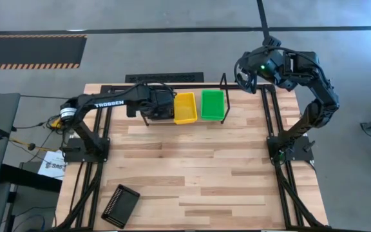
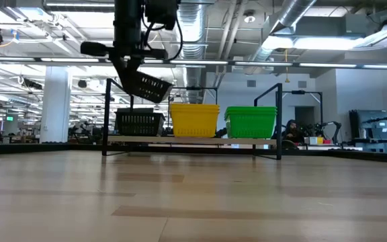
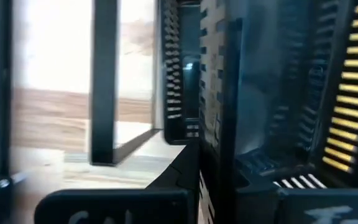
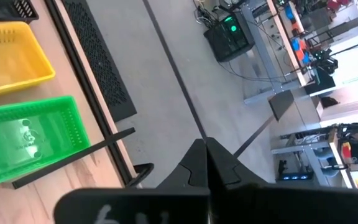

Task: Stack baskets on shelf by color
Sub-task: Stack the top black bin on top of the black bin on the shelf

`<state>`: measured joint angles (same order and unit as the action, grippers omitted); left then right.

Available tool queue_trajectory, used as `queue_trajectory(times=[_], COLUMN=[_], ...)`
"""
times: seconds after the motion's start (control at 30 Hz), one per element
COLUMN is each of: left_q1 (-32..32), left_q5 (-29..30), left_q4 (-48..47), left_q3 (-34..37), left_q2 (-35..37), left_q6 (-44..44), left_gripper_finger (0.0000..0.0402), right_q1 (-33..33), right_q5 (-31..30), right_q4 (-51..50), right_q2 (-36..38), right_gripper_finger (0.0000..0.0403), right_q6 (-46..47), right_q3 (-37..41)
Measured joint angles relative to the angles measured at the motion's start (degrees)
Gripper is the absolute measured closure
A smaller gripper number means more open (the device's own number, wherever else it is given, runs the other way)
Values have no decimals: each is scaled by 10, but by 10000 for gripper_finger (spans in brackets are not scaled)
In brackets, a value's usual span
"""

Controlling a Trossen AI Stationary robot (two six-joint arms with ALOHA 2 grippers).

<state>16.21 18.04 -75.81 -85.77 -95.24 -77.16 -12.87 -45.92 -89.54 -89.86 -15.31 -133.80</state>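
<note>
The left gripper [image 2: 132,67] is clamped on the rim of a small black plastic basket with mesh sides [image 2: 146,87]. The basket hangs tilted in the air, one end lower than the other. It is right above the left end of the low black metal-tube shelf with a pale wooden board [image 2: 193,140]. Under it, on the board, sits a low black pile of mesh baskets [image 2: 140,123]. How many are in that pile cannot be told. The held basket does not touch the pile.

In the left wrist view, the black mesh wall of the held basket [image 3: 260,93] fills most of the picture, close against the dark fingers [image 3: 185,171].

Next to the black pile stands a yellow plastic mesh basket pile [image 1: 185,107], in the middle of the shelf. Beside it, at the right end, stands a bright green plastic mesh basket pile [image 1: 212,104].

One more black mesh basket [image 1: 120,205] lies alone on the pale wooden table [image 1: 192,167], near the front left corner, well away from the shelf.

The left arm [image 1: 111,101] reaches out long and almost flat across the table toward the shelf.

The right arm [image 1: 314,103] is folded up high at the back right corner of the table. The right gripper [image 4: 207,163] is pinched shut and holds nothing.
</note>
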Motion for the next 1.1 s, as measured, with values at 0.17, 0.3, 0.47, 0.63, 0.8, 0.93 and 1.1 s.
queue_trajectory(times=[0.17,0.3,0.47,0.63,0.8,0.93,1.1], left_q1=[33,61,79,82,82,84,83], left_q5=[-13,-16,-26,-37,-45,-72,-73], left_q4=[32,54,47,36,46,58,84], left_q3=[13,15,15,15,38,74,92], left_q2=[-1,-1,-1,-4,-5,-4,-1], left_q6=[27,53,65,70,70,66,63], left_gripper_finger=[401,401,401,401,401,401,401], right_q1=[-19,-35,-55,-67,-72,-72,-71], right_q5=[17,47,52,53,55,55,57], right_q4=[0,0,0,0,0,0,0], right_q2=[0,0,0,0,0,0,0], right_gripper_finger=[402,402,402,402,402,402,402], right_q6=[-5,-8,-15,-15,-13,-13,-15], right_q3=[0,0,0,0,0,0,0])
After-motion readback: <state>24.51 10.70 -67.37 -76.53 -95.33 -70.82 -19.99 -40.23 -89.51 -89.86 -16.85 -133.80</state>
